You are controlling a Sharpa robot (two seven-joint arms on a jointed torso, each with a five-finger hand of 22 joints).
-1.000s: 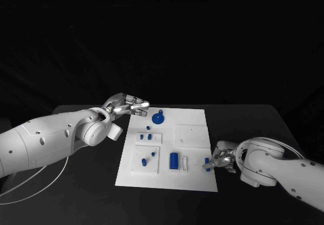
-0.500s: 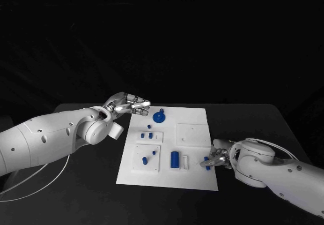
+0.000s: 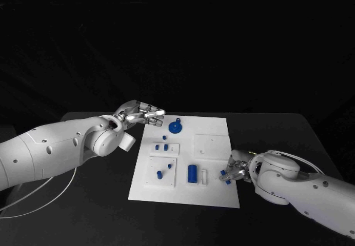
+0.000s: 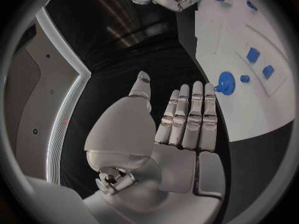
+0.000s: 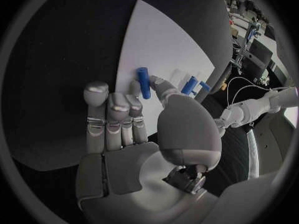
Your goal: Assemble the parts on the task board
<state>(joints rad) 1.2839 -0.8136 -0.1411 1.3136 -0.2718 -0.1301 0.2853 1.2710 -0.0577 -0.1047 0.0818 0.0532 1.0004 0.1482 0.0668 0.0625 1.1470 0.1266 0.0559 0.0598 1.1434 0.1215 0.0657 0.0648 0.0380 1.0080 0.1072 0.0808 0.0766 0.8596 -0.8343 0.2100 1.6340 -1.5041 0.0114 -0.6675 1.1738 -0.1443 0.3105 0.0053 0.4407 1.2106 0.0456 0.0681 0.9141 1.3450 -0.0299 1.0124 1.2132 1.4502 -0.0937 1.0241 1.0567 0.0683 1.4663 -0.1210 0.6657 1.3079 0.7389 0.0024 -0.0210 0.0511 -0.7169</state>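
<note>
Small blue peg (image 5: 144,82), level, pinched in right robot hand (image 3: 235,171) over task board (image 3: 211,128); left robot hand (image 4: 181,119) empty, fingers straight.

Task board (image 3: 211,154): white rectangular plate, flat on the black counter (image 3: 296,138), centre of the frame. Raised white sub-plates on it. Parts, blue: gear-like disc (image 3: 174,128) at upper board; two small pegs (image 3: 161,147) below it; two angled pieces (image 3: 163,171) lower left; cylinder on its side lower middle; short rod (image 5: 144,82) at right edge, pinched by the right robot hand (image 3: 235,171).
</note>
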